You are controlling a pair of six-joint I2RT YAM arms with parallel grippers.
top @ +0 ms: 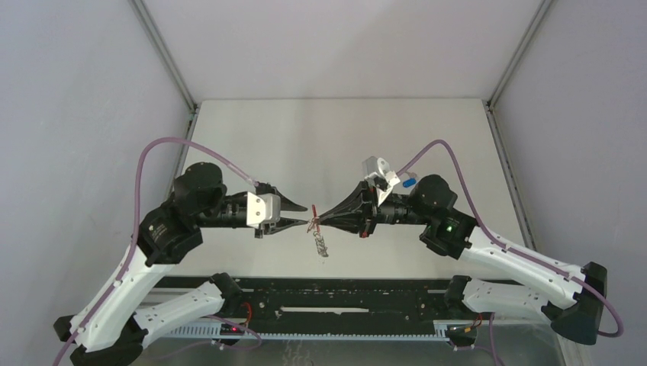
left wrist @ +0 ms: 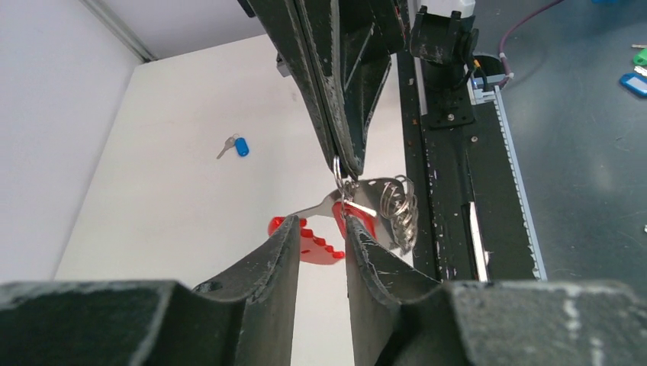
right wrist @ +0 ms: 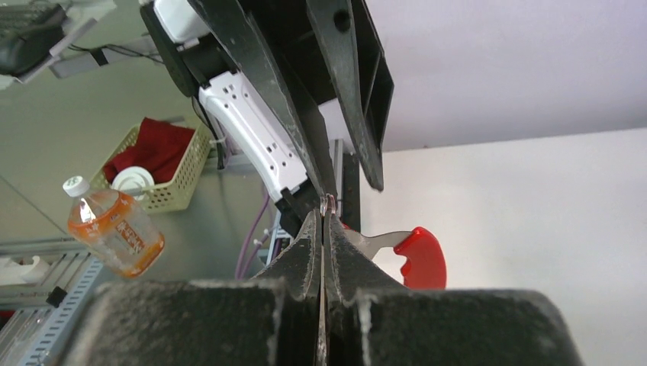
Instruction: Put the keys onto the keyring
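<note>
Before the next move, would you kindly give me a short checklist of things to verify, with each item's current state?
1. Right gripper clamped on the keyring: ok, shut on a small silver ring.
2. Left gripper open: ok, jaws apart, with the red band at their tips.
3. Keyring off the table: ok, it dangles from the right gripper.
4. Blue-tag key on the keyring: not ok, it lies alone on the table.
5. Red-tag key located: cannot tell, it is not distinguishable in any view.
</note>
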